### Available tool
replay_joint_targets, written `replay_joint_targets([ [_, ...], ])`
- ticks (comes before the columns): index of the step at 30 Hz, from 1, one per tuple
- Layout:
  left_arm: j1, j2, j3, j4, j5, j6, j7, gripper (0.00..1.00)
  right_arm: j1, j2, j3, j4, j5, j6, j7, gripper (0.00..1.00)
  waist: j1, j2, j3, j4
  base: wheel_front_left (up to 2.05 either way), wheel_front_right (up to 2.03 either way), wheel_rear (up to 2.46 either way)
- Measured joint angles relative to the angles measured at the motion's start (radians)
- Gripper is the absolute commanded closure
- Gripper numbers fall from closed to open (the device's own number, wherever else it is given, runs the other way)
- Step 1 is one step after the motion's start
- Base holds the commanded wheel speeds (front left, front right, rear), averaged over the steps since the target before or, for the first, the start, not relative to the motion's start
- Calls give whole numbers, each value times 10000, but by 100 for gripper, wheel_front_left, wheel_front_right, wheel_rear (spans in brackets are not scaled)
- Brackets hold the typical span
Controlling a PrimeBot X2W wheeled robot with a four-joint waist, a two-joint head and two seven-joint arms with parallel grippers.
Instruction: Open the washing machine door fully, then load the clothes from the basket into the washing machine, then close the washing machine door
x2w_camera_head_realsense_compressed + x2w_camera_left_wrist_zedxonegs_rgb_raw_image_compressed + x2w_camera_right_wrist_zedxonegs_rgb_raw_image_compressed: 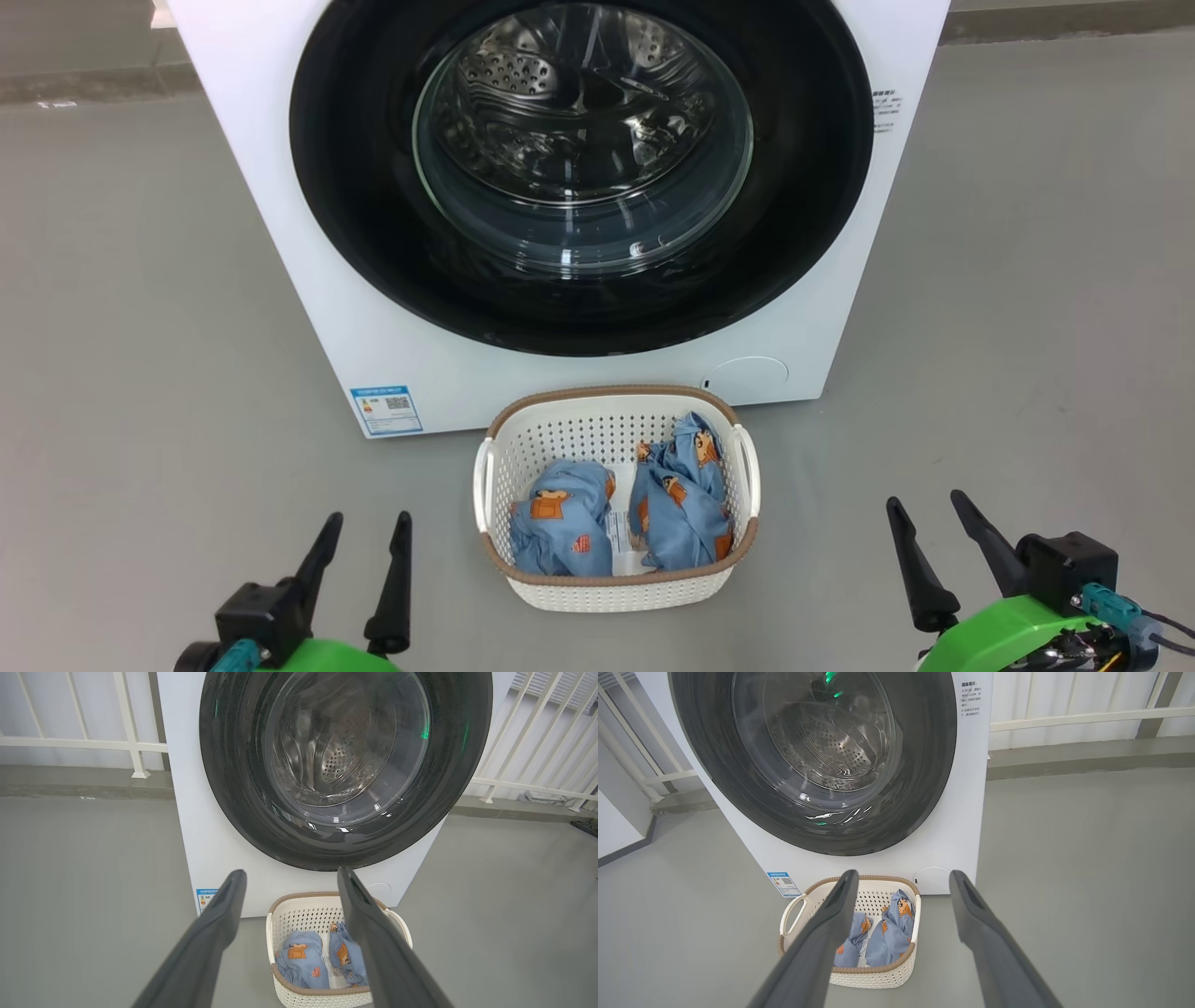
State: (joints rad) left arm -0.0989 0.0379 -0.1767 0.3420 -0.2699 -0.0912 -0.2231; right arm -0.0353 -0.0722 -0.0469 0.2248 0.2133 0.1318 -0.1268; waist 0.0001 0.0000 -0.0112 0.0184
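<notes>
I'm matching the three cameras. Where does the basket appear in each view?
Head view: basket bottom centre, before the washing machine.
Left wrist view: basket bottom centre, partly behind a finger.
Right wrist view: basket lower left of centre, partly behind a finger.
Shared landmark: blue sticker on the machine's lower left front.

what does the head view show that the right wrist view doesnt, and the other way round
Head view: the open left gripper at lower left, and the green wrist housing behind the right gripper.
Right wrist view: a white railing behind the washing machine.
Both: the right gripper, open; the washing machine door, shut; the basket holding the two clothes bundles; the blue sticker.
</notes>
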Motion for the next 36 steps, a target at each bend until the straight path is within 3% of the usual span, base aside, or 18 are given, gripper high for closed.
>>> replay_joint_targets([
  [9, -102, 0, -207, 130, 790, 107, -263, 0, 16, -2, 119, -236, -930, 0, -161, 0, 0, 0, -30, 52, 0, 0, 0],
  [36, -141, 0, -232, 245, 819, 387, -263, 0, 157, -2, 69, -360, -874, 0, -161, 0, 0, 0, -55, 77, 2, 2, -4],
])
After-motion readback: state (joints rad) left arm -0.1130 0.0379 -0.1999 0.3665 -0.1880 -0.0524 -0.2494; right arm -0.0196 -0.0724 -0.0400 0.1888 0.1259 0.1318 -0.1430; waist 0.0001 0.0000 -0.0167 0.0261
